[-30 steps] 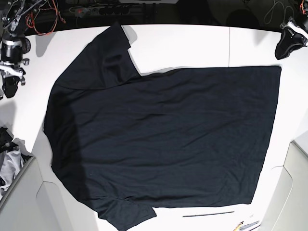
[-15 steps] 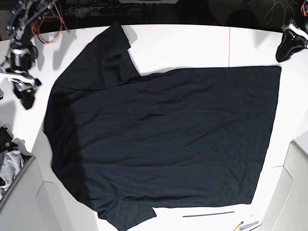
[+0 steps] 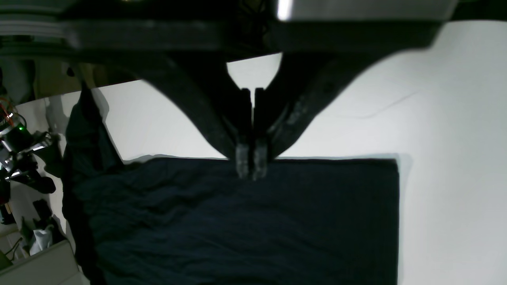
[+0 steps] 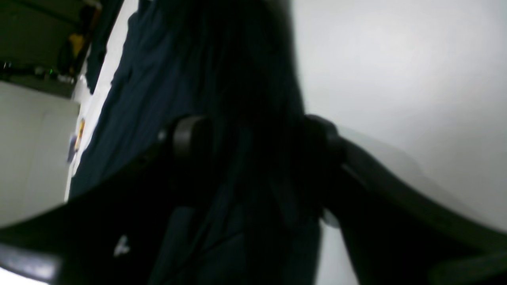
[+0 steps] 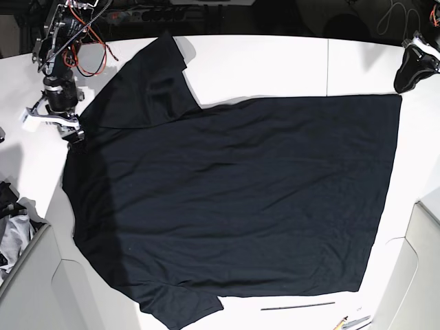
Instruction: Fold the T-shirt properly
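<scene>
Jaws wide at the collar side!

Right gripper stands wide open over the black T-shirt, no cloth visibly gripped; shirt fills centre and lower frame in the base view, long axis running left to right. Nearer arm: the right, over the upper-left edge. Left gripper is pinched shut, empty, upper right. Soft matte fabric, shallow wrinkles, one sleeve jutting upward, smooth white tabletop.
</scene>
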Controlling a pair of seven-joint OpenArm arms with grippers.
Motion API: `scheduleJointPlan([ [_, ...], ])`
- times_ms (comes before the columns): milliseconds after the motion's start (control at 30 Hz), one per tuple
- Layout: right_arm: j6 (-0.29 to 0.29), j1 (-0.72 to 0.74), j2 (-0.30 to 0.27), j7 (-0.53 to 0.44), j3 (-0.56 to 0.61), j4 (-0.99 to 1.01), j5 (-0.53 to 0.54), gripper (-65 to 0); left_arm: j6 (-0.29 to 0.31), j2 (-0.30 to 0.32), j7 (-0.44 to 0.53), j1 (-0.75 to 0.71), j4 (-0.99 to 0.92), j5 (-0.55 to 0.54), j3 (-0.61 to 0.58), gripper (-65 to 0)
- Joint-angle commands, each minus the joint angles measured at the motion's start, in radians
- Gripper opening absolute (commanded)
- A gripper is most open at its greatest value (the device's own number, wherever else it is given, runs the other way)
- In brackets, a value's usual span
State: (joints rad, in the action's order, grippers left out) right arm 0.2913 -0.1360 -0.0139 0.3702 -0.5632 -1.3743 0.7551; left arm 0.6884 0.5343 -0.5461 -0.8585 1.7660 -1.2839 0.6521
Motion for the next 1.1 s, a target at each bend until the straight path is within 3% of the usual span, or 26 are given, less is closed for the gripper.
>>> scheduleJointPlan([
  [0,0.001,0.003,-0.002,0.026,0.014,-0.004,0.008,-30.1,0.010,0.015,0.018,-0.008,0.011,-0.021,0.010,-65.0],
  [233,0.002,0.002,-0.002,0.027,0.035,-0.004,0.003,-32.9,0.010,0.014,0.019,-0.008,0.011,-0.024,0.010,-65.0],
  [300,0.012,0.002,-0.002,0.027,0.035,-0.004,0.003,-41.0,0.010,0.014,0.026,-0.008,0.011,-0.042,0.010,-65.0],
  [400,0.020,0.001,-0.002,0.027,0.035,-0.004,0.000,-61.1,0.010,0.014,0.027,-0.008,0.011,-0.084,0.010,-65.0],
  [433,0.020,0.000,-0.002,0.027,0.035,-0.004,-0.006,-65.0,0.010,0.013,0.027,-0.006,0.011,-0.089,0.010,-65.0],
  [700,0.020,-0.003,-0.002,0.027,0.035,-0.004,-0.045,-65.0,0.010,0.012,0.026,0.077,0.011,-0.029,0.010,-65.0],
  [900,0.020,-0.003,-0.002,0.027,0.035,-0.004,-0.045,-65.0,0.010,0.012,0.026,0.198,0.011,0.086,0.010,-52.2],
  [1067,0.020,-0.003,-0.002,0.027,0.035,-0.004,-0.044,-65.0,-0.015,0.013,0.026,0.309,-0.005,0.203,0.010,-50.0],
])
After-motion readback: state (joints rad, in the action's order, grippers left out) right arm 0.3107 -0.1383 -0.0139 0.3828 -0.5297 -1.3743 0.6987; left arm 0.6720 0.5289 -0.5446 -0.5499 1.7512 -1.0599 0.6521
